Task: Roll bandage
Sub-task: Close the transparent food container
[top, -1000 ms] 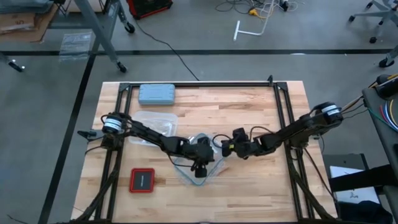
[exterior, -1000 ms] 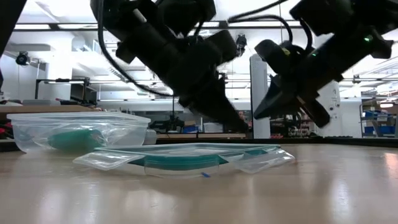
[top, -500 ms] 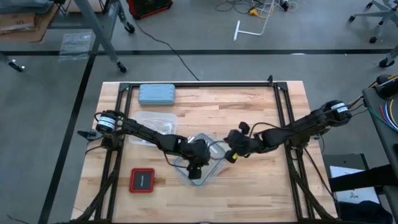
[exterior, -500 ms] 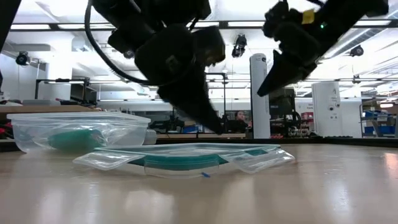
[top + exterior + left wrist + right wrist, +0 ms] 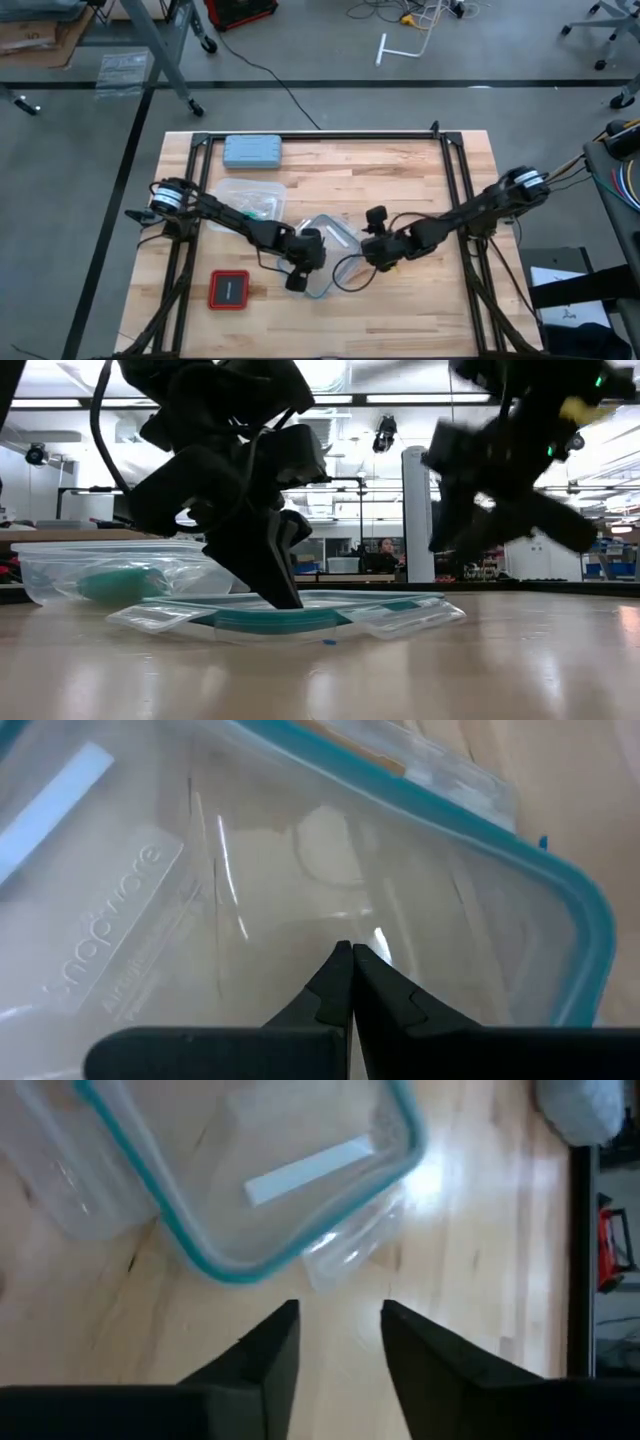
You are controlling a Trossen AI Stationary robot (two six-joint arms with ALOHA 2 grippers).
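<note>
1. Nearest the table's front edge, a red and black square block (image 5: 229, 290) lies flat on the wooden table (image 5: 400, 170), left of my left gripper.
2. Just behind that, my left gripper (image 5: 296, 281) points down onto a clear container lid with a teal seal (image 5: 330, 262). Its fingers (image 5: 340, 982) are pressed together, tips resting on the clear plastic and holding nothing.
3. My right gripper (image 5: 374, 262) sits just beside the same lid, on its right side, hovering above the bare wood. Its fingers (image 5: 270, 1350) are spread with a plain gap between them, and nothing is between them.
4. Farther back on the left, a clear plastic container (image 5: 248, 194) stands on the table, apart from the lid.
5. Inside that container lies the bandage (image 5: 120, 582), a teal-green soft lump seen through the wall; neither gripper touches it.
6. Near the far edge, a grey-blue case (image 5: 252, 151) lies flat.
7. Beyond the table, in the low view, a person (image 5: 385, 550) sits far off in the room.
</note>
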